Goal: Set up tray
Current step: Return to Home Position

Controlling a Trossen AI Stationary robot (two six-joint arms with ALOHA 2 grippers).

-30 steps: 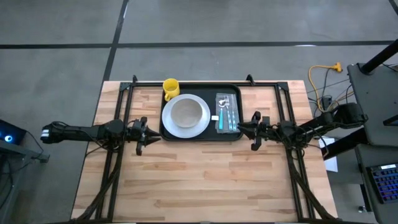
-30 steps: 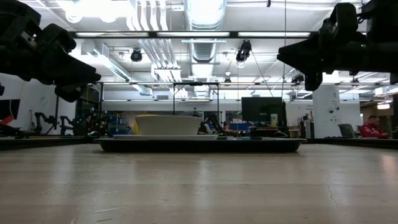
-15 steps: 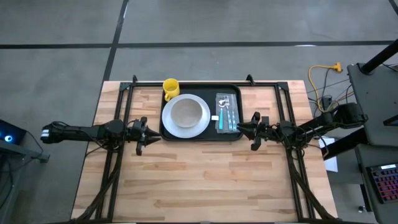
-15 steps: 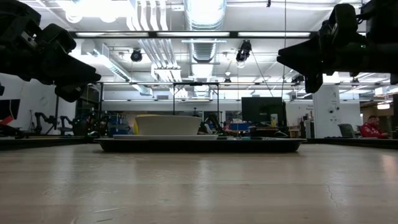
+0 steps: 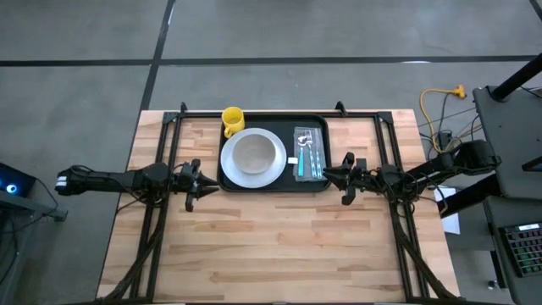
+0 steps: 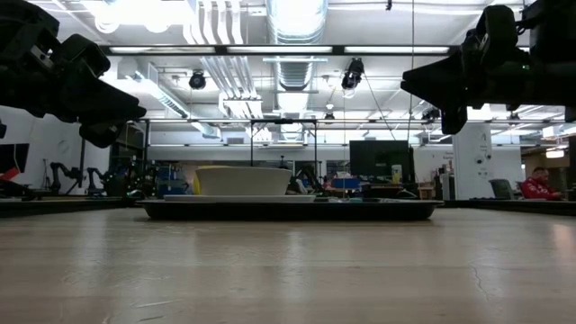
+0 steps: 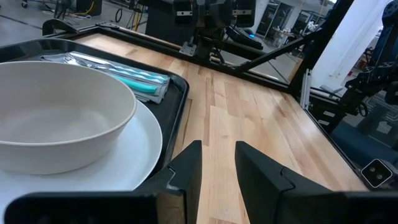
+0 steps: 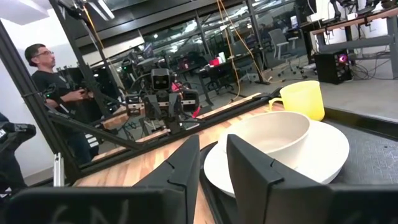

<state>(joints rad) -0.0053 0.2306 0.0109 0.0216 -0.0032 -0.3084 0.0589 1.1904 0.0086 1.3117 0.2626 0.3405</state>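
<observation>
The tray [image 5: 275, 121] lies at the 12 o'clock edge of the table [image 5: 279, 246]. Left gripper [image 5: 196, 183] hovers at the tray's 8 o'clock and right gripper [image 5: 343, 180] at its 4 o'clock. Both have fingers narrowly parted, holding nothing.

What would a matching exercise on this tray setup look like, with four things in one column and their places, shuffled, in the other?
Things:
1. yellow mug
2. bowl
3. cutlery
4. left gripper

Places:
A. on the white plate
B. over the table, just off the tray on the left arm's side
C. at the tray's far corner, on the left arm's side
D. on the tray, on the right arm's side of the plate

Pairs: 1-C; 2-A; 3-D; 4-B
</observation>
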